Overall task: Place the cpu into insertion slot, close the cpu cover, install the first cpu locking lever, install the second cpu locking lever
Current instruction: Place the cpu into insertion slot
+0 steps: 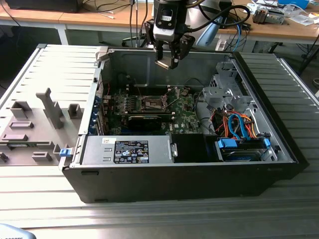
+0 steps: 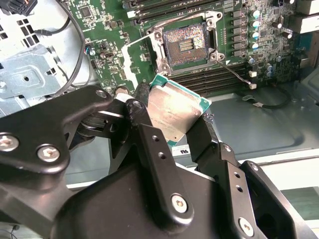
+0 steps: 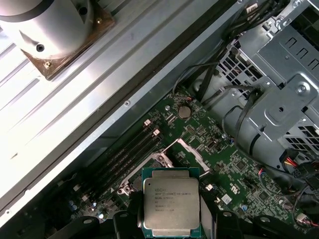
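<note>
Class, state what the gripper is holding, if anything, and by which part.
The gripper holds the cpu, a small flat square chip with silvery-grey metal top, pinched by two opposite edges.

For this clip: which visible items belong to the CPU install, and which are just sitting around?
Job: cpu, gripped by the gripper; insertion slot, uncovered on the green motherboard.
Lying about: grey plastic parts on the grey panel; blue and orange cables; labelled power supply.

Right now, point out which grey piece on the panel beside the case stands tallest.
The upright post: narrow and tall, it rises well above the low blocks on either side and the flat pieces nearby.
</note>
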`<state>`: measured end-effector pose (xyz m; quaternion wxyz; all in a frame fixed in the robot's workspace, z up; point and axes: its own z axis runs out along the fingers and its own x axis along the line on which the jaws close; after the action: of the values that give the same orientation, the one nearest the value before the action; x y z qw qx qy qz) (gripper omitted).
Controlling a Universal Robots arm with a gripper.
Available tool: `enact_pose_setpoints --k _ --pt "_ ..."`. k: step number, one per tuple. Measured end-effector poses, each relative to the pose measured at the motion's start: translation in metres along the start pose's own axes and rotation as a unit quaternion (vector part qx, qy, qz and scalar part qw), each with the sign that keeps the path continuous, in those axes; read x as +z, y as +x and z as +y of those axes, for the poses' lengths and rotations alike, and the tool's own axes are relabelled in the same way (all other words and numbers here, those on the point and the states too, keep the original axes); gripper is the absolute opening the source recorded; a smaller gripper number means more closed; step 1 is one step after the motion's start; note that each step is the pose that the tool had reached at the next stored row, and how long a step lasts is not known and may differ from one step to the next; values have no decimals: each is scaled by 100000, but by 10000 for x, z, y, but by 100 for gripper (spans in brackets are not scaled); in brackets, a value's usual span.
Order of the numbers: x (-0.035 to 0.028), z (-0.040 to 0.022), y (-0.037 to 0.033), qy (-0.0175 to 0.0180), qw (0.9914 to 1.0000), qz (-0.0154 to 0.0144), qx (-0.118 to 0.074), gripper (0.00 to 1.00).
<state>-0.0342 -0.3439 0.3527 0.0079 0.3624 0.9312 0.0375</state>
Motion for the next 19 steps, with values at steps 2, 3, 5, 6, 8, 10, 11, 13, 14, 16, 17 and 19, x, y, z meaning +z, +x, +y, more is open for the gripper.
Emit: enact_pose_setpoints --k 2,3,5,6,8,10,11,13,14,16,17,19 --pt "0 0 0 3 100000 -7 66 55" --pt "0 0 0 7 100000 -17 116 55" --pt "0 0 0 7 100000 -26 188 55" --pt "0 0 0 15 100000 -34 241 55" --pt "0 0 0 16 100000 -43 306 55" --pt "0 0 0 21 99999 -52 371 55" --pt "0 0 0 26 99999 -62 433 55" --pt "0 0 0 32 99998 -79 549 55" --pt "0 0 0 40 99998 -84 582 55" --pt "0 0 0 42 99998 -94 653 55" --pt "0 0 0 43 99998 -101 683 55" --pt "0 0 0 52 99997 -114 794 55"
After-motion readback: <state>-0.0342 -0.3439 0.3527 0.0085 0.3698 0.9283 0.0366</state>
